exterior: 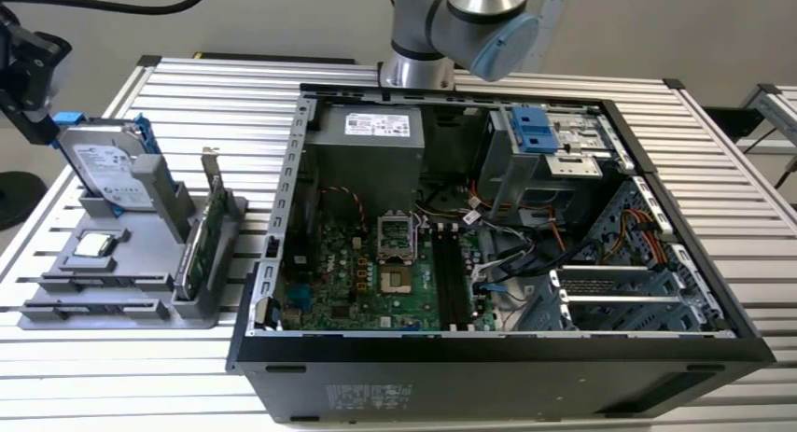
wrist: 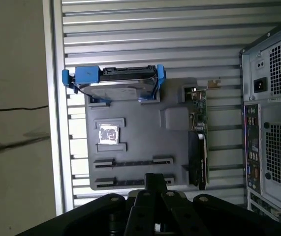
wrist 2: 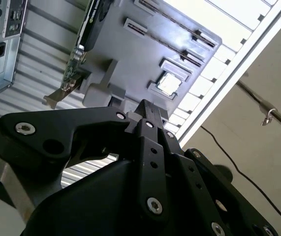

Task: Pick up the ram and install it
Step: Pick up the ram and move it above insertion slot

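**Gripper over the holder, ram beneath it**

At the exterior view's left, a grey holder (exterior: 131,259) sits on the slatted worktop (exterior: 187,87). It carries a hard drive (exterior: 112,171) with blue rails, a small square chip (exterior: 93,246), a green card (exterior: 200,250) standing on edge — and two long slots. I take the thin dark strip in a slot for the ram (wrist: 130,161), though not surely. Its long axis lies parallel to the drive and crosswise to the card. The gripper (wrist: 155,181) hangs straight above that slotted end, fingers together, holding nothing. Rightward stands the open case (exterior: 498,357).
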`<state>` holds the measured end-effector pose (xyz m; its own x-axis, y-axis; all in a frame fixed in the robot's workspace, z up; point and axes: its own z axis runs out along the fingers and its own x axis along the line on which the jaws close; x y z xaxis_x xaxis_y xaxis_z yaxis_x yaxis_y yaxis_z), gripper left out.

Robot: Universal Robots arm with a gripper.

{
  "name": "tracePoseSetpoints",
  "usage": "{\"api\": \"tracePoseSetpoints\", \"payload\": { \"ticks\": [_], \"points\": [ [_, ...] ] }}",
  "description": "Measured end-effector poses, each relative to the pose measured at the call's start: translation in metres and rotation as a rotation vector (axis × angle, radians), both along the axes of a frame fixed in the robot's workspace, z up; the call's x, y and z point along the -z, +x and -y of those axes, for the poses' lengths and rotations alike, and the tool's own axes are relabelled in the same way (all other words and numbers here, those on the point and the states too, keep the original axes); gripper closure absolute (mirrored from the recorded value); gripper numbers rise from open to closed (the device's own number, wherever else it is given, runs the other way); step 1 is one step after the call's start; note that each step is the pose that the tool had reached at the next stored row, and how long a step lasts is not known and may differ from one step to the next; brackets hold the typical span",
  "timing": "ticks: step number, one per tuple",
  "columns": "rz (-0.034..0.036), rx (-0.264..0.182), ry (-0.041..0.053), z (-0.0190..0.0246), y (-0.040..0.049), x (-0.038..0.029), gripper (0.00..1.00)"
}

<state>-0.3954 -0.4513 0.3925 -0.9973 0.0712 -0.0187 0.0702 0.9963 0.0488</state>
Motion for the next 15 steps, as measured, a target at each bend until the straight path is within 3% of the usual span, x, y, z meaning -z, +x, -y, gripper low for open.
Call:
{"api": "tracePoseSetpoints", "payload": {
  "ticks": [15],
  "points": [
    [-0.0001, 0.0, 0.0, 0.0078, 0.0, 0.0001, 1.0]
  ]
}}
